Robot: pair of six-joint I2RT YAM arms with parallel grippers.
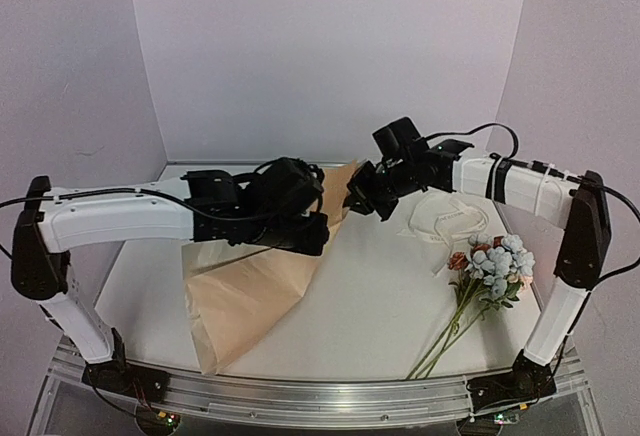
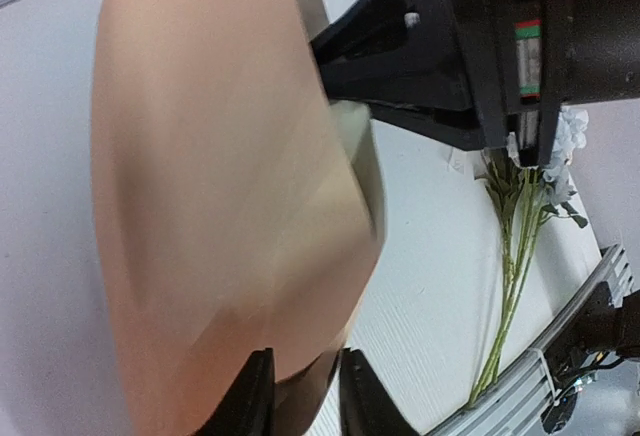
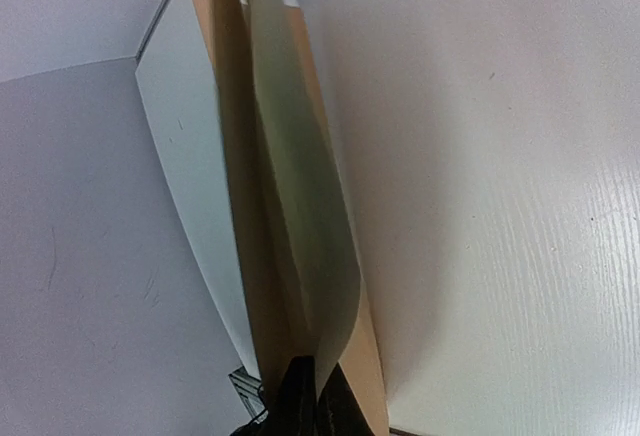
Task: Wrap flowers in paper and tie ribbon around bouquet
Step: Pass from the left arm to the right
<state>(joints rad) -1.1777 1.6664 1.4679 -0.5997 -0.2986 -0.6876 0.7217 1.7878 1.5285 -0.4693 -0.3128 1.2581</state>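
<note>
Paper (image 1: 255, 296) lay as a loose tan fold over the left half of the tabletop (image 1: 380, 296), running from near the front edge toward the middle, where its far end stood off the surface between the two arms. The right gripper (image 3: 308, 404) was closed on that raised end, pinching the tan sheet together with a pale green liner (image 3: 300, 186). The left gripper (image 2: 303, 398) had its jaws narrowly parted with the paper's edge in the gap, apparently not clamping it. The flowers (image 1: 495, 261) lay unwrapped near the right edge, stems pointing to the front edge, and the ribbon (image 1: 445, 221) sat in a loose heap just behind their heads. The sheet looked light, thin and floppy, likely to crease or let the two layers slide apart, so it was best taken at an edge with both layers pinched together. The stems looked slender and easily bent, better gripped low than at the heads
</note>
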